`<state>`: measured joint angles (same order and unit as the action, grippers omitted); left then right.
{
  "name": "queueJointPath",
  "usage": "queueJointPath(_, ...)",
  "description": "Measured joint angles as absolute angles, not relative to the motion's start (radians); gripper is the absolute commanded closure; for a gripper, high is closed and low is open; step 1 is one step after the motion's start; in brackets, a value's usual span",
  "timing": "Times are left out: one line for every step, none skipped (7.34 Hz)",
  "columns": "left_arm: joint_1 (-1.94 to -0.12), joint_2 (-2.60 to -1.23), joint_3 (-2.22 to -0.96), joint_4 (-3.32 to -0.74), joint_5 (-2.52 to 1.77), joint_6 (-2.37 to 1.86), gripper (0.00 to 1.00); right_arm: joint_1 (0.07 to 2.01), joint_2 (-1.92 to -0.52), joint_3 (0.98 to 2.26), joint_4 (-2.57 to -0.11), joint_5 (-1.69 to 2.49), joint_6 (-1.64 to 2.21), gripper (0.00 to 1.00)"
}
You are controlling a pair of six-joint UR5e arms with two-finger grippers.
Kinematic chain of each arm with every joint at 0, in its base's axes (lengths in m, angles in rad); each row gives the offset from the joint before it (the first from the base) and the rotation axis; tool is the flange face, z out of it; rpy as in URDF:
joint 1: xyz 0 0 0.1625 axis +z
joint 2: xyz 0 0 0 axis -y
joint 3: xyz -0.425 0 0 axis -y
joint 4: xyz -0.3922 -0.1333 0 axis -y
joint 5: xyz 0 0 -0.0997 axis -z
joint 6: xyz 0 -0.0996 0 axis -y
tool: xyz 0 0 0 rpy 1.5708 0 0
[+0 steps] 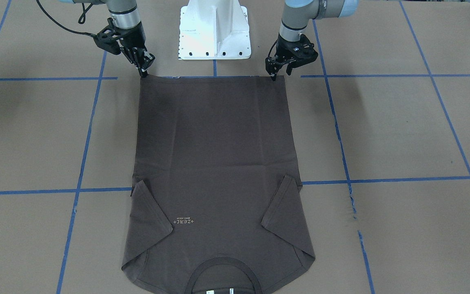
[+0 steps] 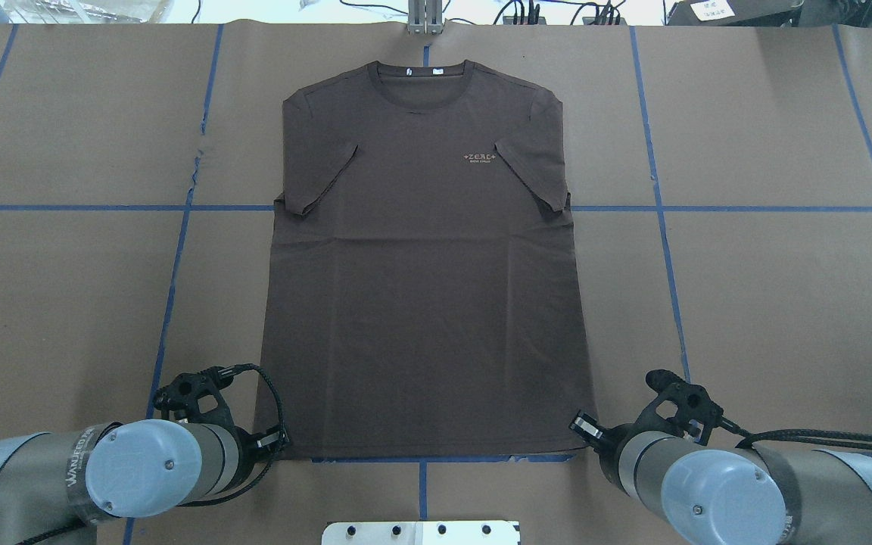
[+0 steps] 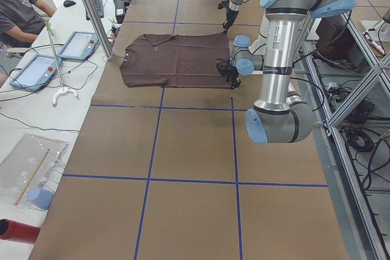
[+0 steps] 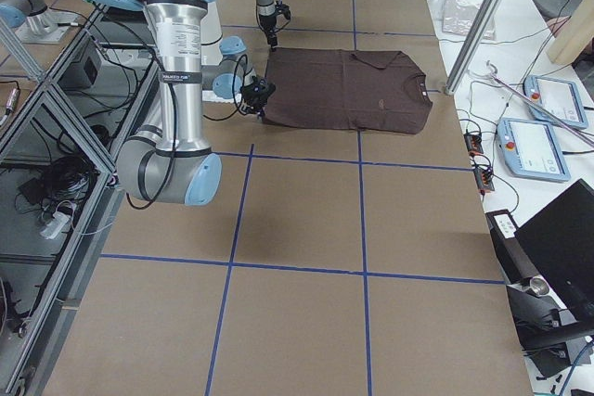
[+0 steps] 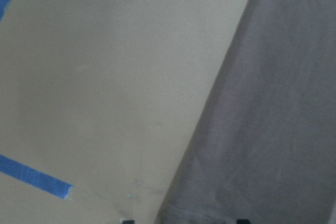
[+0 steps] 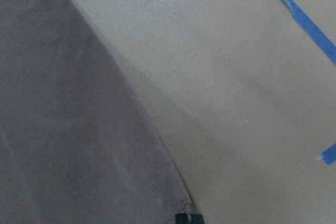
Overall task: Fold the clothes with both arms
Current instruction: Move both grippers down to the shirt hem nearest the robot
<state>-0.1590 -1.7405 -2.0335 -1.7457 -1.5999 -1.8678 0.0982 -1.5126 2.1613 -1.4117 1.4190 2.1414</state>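
The dark brown T-shirt (image 1: 216, 163) lies flat on the table, front up, both sleeves folded inward, collar (image 2: 421, 76) at the far side from me. Its hem runs along the near edge. My left gripper (image 1: 280, 74) is at the hem's left corner. In the left wrist view its fingertips (image 5: 126, 220) stand wide apart with the corner between them, so it is open. My right gripper (image 1: 143, 72) is at the hem's right corner (image 6: 184, 205), its fingers closed to a point on the cloth. Both show in the overhead view, left gripper (image 2: 278, 443) and right gripper (image 2: 581, 425).
The table (image 1: 402, 130) is covered in brown paper with a grid of blue tape lines (image 1: 382, 179). The white base plate (image 1: 214, 32) stands between the arms, close to the hem. A person (image 3: 18, 4) and tablets (image 3: 76, 45) are beyond the table's far edge.
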Motion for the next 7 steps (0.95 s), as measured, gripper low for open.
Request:
queueJointPath(-0.158, -1.74, -2.032, -1.746, -1.6, -1.866, 0.47, 0.099, -1.514, 2.162, -1.412, 1.419, 2.141, 1.0)
queueJointPath(-0.158, -1.74, -2.032, -1.746, -1.6, -1.866, 0.65, 0.099, -1.514, 2.162, -1.412, 1.419, 2.141, 1.0)
queueJointPath(-0.158, -1.74, -2.031, -1.746, -1.601, -1.866, 1.0, 0.099, -1.514, 2.163, -1.412, 1.419, 2.141, 1.0)
queueJointPath(-0.158, -1.74, -2.031, -1.746, -1.601, -1.868, 1.0, 0.1, -1.514, 2.163, -1.411, 1.419, 2.141, 1.0)
queueJointPath(-0.158, -1.74, -2.031, -1.746, -1.601, -1.868, 1.0, 0.1, -1.515, 2.164, -1.411, 1.419, 2.141, 1.0)
queueJointPath(-0.158, -1.741, -2.033, -1.746, -1.601, -1.868, 1.0, 0.1, -1.516, 2.164, -1.411, 1.419, 2.141, 1.0)
queueJointPath(-0.158, -1.742, -2.043, -1.745, -1.602, -1.868, 1.0, 0.1, -1.516, 2.164, -1.411, 1.419, 2.141, 1.0)
